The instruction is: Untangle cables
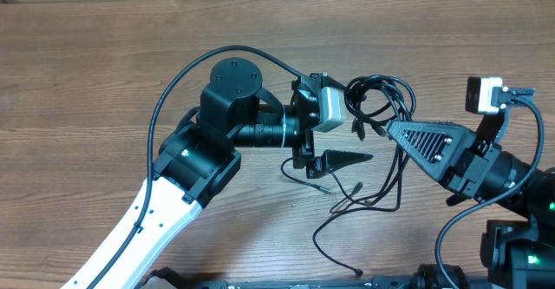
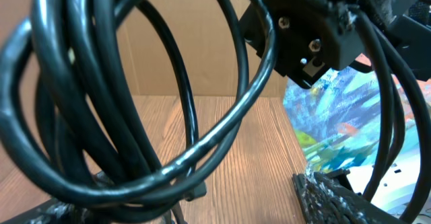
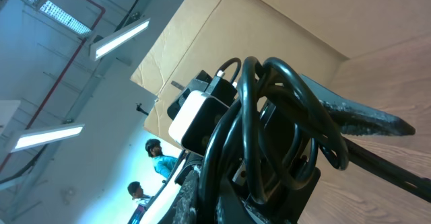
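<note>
We are loosening the knotted thin black cables (image 1: 379,98): the closed right gripper (image 1: 392,131) carries their loops; the left gripper (image 1: 364,133), wide open around them, must pinch one strand next.

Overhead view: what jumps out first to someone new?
The knot of thin black cables right of centre held up above the brown wooden table, with loose strands trailing toward the bottom edge. The left gripper stands open, coils between its fingers, and the shut right gripper pokes into them from the right.
</note>
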### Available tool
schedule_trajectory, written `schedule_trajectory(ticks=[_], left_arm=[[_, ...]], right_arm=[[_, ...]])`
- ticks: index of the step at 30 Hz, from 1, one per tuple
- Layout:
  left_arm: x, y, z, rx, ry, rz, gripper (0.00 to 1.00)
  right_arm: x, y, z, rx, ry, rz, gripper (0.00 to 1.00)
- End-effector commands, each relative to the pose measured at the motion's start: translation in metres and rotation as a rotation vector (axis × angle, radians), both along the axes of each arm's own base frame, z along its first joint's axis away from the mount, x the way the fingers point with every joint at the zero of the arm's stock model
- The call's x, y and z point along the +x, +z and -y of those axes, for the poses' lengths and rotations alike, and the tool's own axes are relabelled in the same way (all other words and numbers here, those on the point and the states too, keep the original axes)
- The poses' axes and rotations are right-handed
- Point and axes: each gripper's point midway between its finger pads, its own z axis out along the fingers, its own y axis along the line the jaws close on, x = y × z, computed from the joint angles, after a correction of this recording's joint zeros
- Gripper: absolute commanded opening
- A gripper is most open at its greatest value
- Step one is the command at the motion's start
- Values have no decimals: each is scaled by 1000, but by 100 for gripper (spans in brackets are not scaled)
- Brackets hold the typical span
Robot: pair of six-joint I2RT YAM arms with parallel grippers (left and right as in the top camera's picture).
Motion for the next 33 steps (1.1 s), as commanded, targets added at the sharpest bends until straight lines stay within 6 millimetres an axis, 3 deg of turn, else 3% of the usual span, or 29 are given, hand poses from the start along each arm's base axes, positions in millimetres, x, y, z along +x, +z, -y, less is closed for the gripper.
schedule_trajectory(ticks=[1,2,6,8,14,22,29,31,33], left_arm=[[-6,7,3,-22,-38,31,82],[-6,8,3,-25,-38,36,79],[-8,10,3,-32,-53,41,39],[-13,10,3,-35,-80,38,27],[-17,11,3,-39,-106,34,9],[-10,1,-7,-4,-79,-24,4],[-1,-5,-18,15,-49,-63,4],[-3,-6,-19,18,-61,-75,4],[-5,-10,-20,29,-76,-55,4]], right_arm=[[-6,9,0,5,4,20,4],[-6,9,0,5,4,20,4],[-5,10,0,9,-3,19,4],[-4,10,1,12,-10,19,4],[-2,10,1,10,-12,21,4],[9,-6,2,-80,-45,100,4],[20,-59,1,-265,-44,130,4],[19,-80,0,-330,-28,132,9],[17,-98,0,-385,-11,136,24]])
